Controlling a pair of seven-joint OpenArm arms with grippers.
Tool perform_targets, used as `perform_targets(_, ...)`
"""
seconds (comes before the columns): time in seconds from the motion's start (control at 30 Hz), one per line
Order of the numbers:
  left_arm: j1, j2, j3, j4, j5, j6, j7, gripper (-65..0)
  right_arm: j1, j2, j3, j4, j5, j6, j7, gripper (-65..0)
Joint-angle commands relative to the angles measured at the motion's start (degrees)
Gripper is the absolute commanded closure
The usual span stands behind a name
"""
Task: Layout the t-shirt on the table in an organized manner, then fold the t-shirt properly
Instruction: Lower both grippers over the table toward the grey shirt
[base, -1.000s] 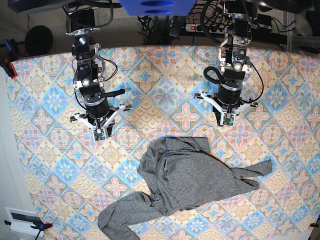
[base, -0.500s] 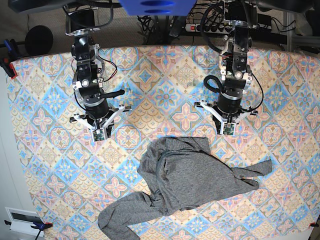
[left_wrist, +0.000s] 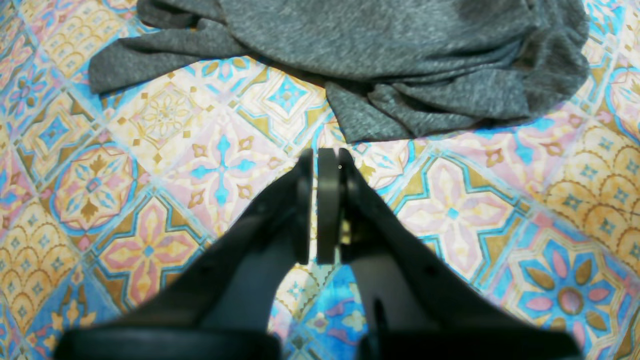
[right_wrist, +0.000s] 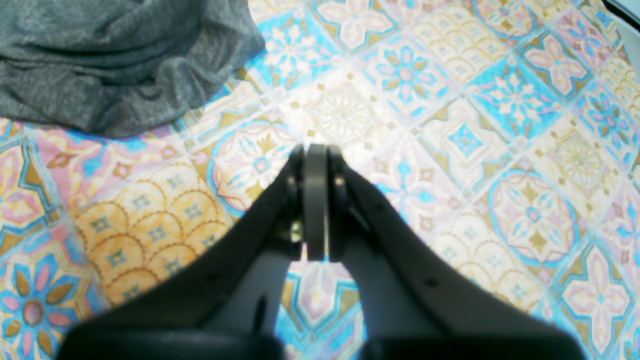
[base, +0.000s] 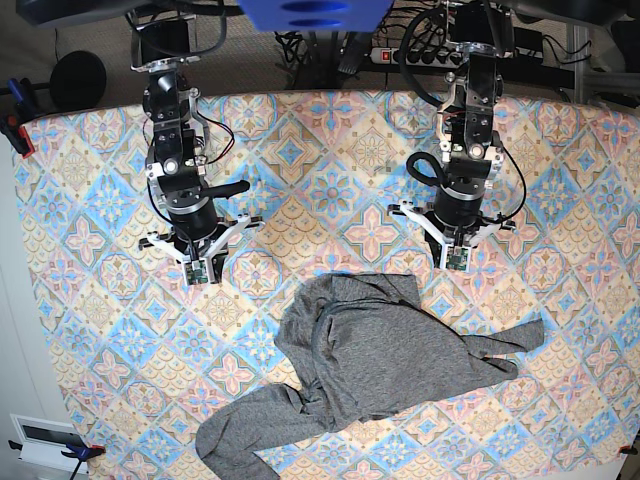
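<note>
Left gripper (left_wrist: 322, 162) is pinched closed over the tiled table (left_wrist: 165, 165), tips just short of the crumpled grey t-shirt (left_wrist: 390, 55), not touching it.

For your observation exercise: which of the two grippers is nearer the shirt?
The left gripper, on the base view's right: it hangs just above the t-shirt's upper edge, while the right gripper stands farther off over bare table.

Grey floor (base: 90, 45), perhaps carpet, cables (base: 310, 45)
</note>
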Motion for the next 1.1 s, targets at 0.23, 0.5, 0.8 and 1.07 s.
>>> perform_targets(0.23,-1.15,-0.05,0.11,0.92,0.67,0.08,-1.32,0.0,0.91,0.16,0.31,1.05,-0.05,-0.16,1.38,0.0)
perform_targets(0.5,-2.56,-0.31,0.02,0.83,0.76,0.08,-1.32,0.0,0.65,0.16,1.98,1.05,-0.05,-0.16,1.55,0.0)
perform_targets(0.8,-4.58,-0.4,0.37,-0.4,0.49,0.08,-1.06,0.0,-0.58,0.16,5.23,1.05,-0.05,-0.16,1.73,0.0)
perform_targets(1.07,-7.31,-0.4,0.37,-2.77,0.32,0.08,-1.23,0.0,-0.58,0.07,6.2,1.13,-0.05,-0.16,1.73,0.0)
